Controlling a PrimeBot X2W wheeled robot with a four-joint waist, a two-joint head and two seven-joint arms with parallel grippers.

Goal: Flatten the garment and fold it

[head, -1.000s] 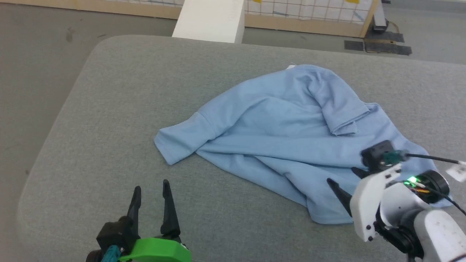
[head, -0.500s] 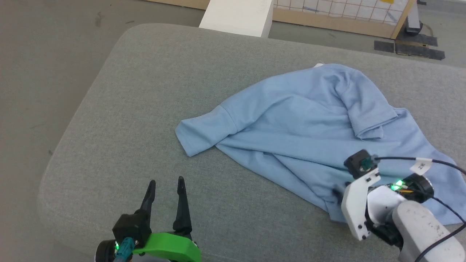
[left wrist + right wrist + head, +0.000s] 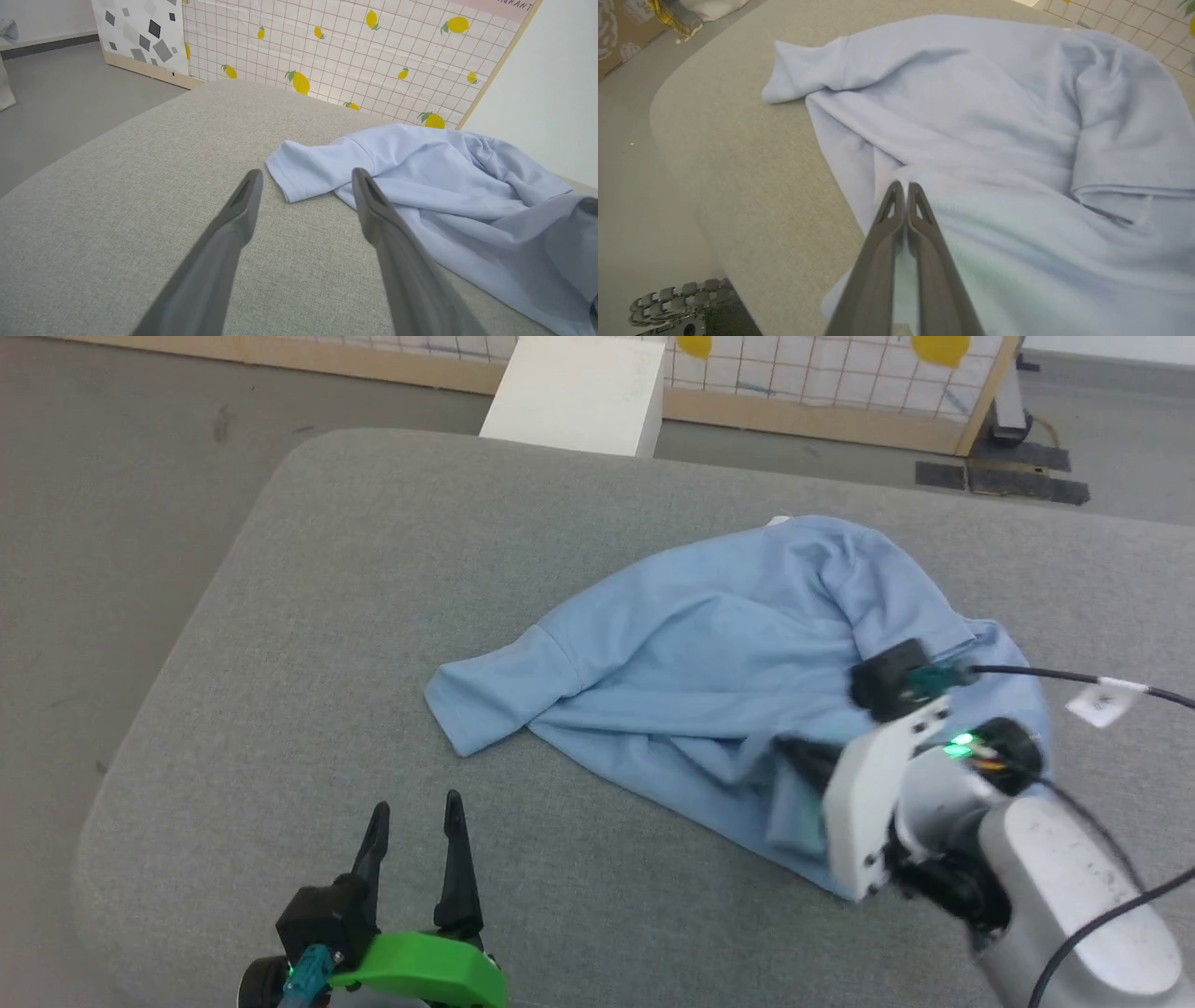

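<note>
Light blue and soft, the shirt (image 3: 691,644) lies crumpled on the right half of the grey pad (image 3: 280,644). One sleeve sticks out flat to the left. The other is folded over onto the body, and long creases run across the lower part. The right gripper (image 3: 901,186) has its fingers pressed together at the near hem. A ridge of cloth rises to the tips, so it seems to have a fold pinched, though the head view is blurred there and the grip is not certain. The left gripper (image 3: 306,179) hovers with its fingers wide apart, holding nothing, just short of the outstretched sleeve.

By this look the task is at its start: nothing is flattened and no fold is made. Spreading the body, freeing the tucked sleeve and all the folding remain.

The pad offers room to the shirt's left. Beyond it stand a white box (image 3: 579,392) and a lemon-print panel (image 3: 327,46), both well apart. The right arm's cable (image 3: 1027,674) hangs over the shirt and could snag.
</note>
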